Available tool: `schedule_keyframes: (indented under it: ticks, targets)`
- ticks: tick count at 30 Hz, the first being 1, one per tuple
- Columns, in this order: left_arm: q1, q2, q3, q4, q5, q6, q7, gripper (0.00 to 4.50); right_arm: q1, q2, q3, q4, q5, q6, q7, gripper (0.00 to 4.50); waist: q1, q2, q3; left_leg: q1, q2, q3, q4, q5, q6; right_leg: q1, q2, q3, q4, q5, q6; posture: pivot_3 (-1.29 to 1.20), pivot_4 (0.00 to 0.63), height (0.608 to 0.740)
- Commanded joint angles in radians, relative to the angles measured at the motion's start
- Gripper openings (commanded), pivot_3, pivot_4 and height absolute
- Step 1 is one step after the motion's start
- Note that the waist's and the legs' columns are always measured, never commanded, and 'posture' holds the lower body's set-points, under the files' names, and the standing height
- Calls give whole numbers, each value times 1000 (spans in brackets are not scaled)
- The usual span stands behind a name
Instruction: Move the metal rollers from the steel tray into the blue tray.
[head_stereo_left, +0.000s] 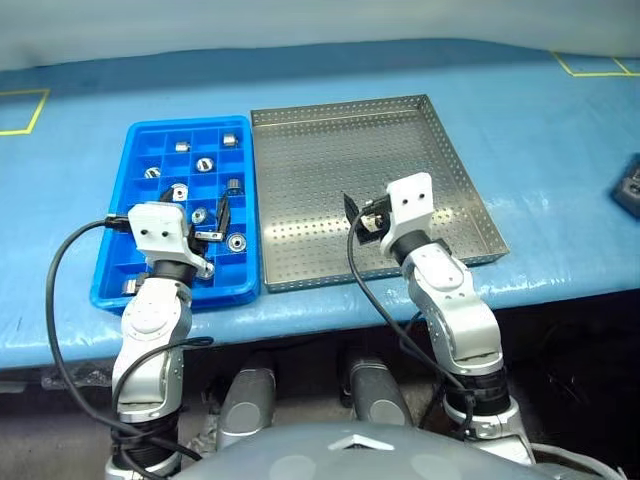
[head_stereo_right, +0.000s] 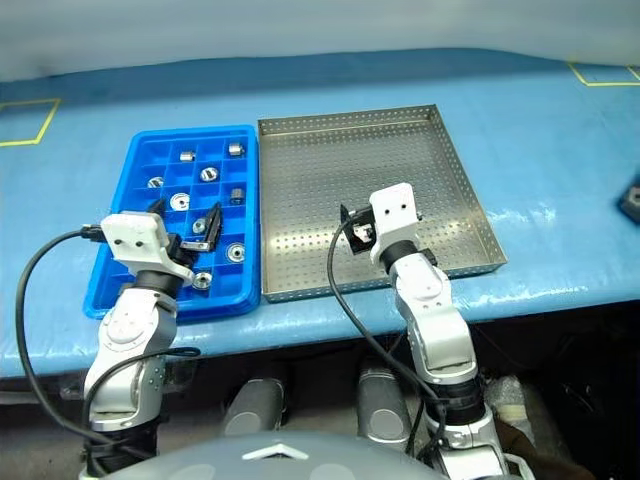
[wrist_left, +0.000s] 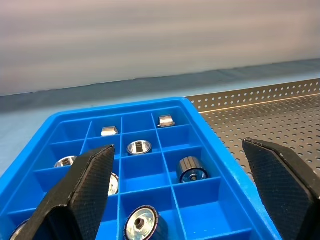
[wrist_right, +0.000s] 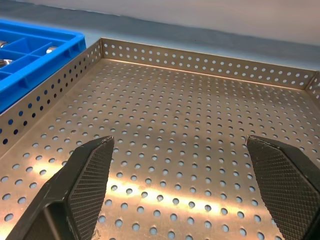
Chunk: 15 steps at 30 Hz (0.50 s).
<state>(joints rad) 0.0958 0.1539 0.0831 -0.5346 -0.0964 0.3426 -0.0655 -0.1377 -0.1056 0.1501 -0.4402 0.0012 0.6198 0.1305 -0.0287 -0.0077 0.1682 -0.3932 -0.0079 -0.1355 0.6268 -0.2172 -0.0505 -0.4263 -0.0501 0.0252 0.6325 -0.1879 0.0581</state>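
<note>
The blue tray (head_stereo_left: 190, 127) lies left of the steel tray (head_stereo_left: 340, 160), their long sides touching. Several metal rollers sit in the blue tray's compartments, among them one (head_stereo_left: 204, 164) near the middle, one (head_stereo_left: 230, 140) at the far row and one (wrist_left: 192, 169) close to the steel tray's side. The steel tray's perforated floor (wrist_right: 190, 115) is bare. My left gripper (wrist_left: 177, 145) hovers open over the near half of the blue tray with nothing between its fingers. Over the near part of the steel tray my right gripper (wrist_right: 180, 140) is open and empty too.
Both trays rest on a blue tabletop (head_stereo_left: 540, 140) close to its front edge. A dark object (head_stereo_left: 628, 188) lies at the far right. Yellow tape marks (head_stereo_left: 25, 110) sit at the back corners. A black cable (head_stereo_left: 60, 300) loops beside my left arm.
</note>
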Motion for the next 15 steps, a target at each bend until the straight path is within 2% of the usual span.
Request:
schedule_keyframes:
  ticks: [1, 15]
  targets:
    - [-18, -7, 9, -4, 17, -2, 22, 4500, 7, 3, 5, -45, -12, -13, -13, 4454, 1, 0, 0, 0, 0, 0, 0, 0, 0, 0, 0, 0, 1, 0, 0, 38, 150, 740]
    - [-4, -5, 2, -14, 37, 8, 29, 4500, -3, 24, 5, -20, -16, -30, -17, 4454, 4, 0, 0, 0, 0, 0, 1, 0, 0, 0, 0, 0, 1, 0, 0, 54, 150, 740]
